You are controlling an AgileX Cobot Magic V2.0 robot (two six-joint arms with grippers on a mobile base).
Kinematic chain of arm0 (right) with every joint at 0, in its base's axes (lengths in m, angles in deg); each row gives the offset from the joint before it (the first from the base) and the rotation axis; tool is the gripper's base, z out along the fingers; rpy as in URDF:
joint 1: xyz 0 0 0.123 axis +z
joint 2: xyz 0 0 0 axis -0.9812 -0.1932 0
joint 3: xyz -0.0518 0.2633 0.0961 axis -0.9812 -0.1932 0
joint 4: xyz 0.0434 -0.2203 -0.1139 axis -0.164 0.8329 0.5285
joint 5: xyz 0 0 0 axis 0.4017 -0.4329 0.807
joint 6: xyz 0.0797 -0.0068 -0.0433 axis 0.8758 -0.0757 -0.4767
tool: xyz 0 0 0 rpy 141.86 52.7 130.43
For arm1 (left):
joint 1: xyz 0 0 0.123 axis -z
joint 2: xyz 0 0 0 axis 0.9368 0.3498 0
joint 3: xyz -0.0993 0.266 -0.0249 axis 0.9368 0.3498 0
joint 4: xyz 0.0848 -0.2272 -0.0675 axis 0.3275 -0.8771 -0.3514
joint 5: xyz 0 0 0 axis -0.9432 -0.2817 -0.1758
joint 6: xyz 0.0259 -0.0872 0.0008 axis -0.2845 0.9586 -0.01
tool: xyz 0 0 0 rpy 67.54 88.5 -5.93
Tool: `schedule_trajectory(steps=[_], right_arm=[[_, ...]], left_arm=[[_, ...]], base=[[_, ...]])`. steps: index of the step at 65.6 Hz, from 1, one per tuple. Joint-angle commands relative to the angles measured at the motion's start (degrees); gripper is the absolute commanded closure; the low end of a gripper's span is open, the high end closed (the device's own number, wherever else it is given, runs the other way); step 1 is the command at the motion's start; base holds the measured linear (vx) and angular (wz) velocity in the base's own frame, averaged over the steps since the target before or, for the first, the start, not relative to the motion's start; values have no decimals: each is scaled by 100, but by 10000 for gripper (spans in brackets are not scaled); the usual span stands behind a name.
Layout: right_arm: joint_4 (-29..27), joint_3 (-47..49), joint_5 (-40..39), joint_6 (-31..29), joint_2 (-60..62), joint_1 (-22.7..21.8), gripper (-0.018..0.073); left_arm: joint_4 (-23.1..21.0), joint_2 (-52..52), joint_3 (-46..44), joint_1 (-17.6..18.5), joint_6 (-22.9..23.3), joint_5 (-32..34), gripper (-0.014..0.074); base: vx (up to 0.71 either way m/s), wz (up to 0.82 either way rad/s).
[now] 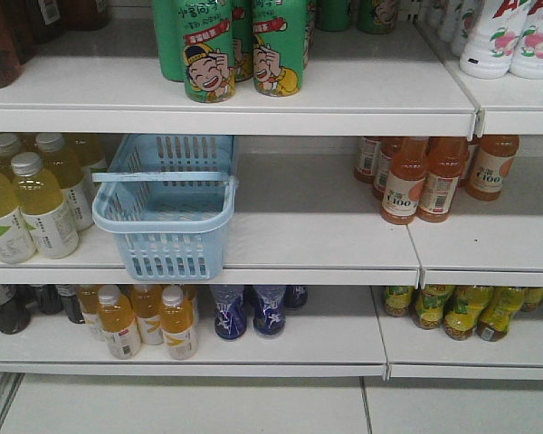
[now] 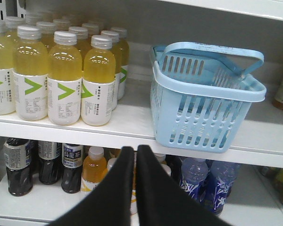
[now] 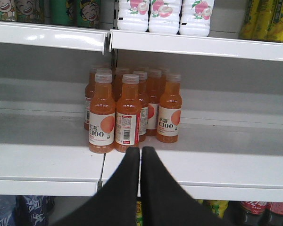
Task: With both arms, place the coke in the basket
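While I stood facing the shelves, the basket [image 1: 167, 253] sat on the middle shelf [image 1: 317, 226], just to the right of a cluster of yellow drink bottles [image 1: 41, 203] with grey caps. Its near end hung a little over the shelf's front lip, and its swing handle [image 1: 158, 176] lay across the open top. Green cans [image 1: 208, 50] with a cartoon face stood on the shelf above, and orange juice bottles [image 1: 425, 181] stood farther right on the basket's level, well apart from it.

From the left wrist view, the left end effector [image 2: 135, 148] hung low in front of the shelf edge, its two black fingers pressed together with only a thin seam between them, pinching nothing. The basket [image 2: 193, 122] was up and to its right, the yellow drink bottles [image 2: 66, 80] up and to its left.

The right end effector [image 3: 140, 149] was likewise pressed together and empty, pointing at the orange juice bottles [image 3: 127, 113]. On the shelf below, at the picture's lower right corner, red-labelled bottles [image 3: 253, 207] peeked out, too cropped for me to tell whether any was the coke.
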Motion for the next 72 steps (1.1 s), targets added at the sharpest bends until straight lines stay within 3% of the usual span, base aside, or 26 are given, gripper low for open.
schedule_trajectory(steps=[1,72], right_arm=[[62,-44,-387,-51,75,4,561],[62,-44,-387,-51,75,4,561]], left_arm=[[3,-65,-189,-7,13,411,602],[4,-68,-189,-7,-13,463,602]], base=[[0,0],[0,0]])
